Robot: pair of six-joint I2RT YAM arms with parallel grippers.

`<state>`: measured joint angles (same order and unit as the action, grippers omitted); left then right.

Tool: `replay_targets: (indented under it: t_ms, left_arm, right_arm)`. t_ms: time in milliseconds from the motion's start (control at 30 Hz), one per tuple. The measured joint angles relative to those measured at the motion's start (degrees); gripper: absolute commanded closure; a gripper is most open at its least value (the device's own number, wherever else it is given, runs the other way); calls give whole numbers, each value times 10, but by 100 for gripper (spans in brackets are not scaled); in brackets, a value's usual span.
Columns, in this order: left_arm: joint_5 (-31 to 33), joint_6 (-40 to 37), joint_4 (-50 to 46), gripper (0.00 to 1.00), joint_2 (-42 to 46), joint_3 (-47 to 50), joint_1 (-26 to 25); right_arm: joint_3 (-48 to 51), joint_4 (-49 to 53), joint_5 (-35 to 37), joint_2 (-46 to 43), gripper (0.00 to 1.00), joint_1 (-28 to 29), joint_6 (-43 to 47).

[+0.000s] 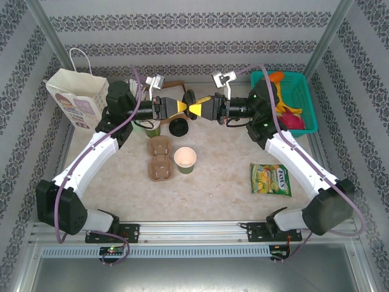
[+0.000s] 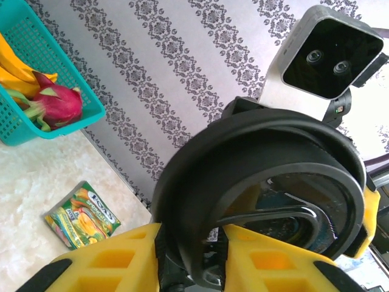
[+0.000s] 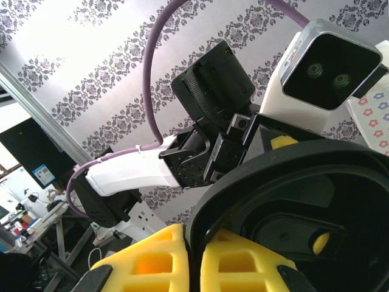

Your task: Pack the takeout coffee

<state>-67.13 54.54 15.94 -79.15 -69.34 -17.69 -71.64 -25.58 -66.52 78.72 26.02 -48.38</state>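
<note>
Lid step: the left gripper (image 2: 191, 252) is closing on the black lid (image 2: 243, 140) that the right gripper pinches; next 1 should let go, then press it onto the open cup (image 1: 185, 159)

Beige marble table (image 1: 225, 164): cup carrier (image 1: 160, 158), open olive cup (image 1: 185, 160), snack packet (image 1: 270, 179), teal basket (image 1: 298, 97), paper bag (image 1: 76, 97).

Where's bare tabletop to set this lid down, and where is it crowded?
Bare: the stretch between the open cup and the snack packet, and the strip between the cup carrier and the near edge. Crowded: back left, around the paper bag and pale green cup; the teal basket fills the back right corner.
</note>
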Motion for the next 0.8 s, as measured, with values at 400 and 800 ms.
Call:
replay_targets:
  t_ms: [400, 800]
  left_arm:
    - [-1, -45, -31, 100, -2, -9, -3]
    - [102, -194, -237, 100, 3, -53, -11]
  right_arm:
    - [-4, 1, -9, 5, 100, 4, 5]
    - [57, 45, 98, -42, 2, -50, 42]
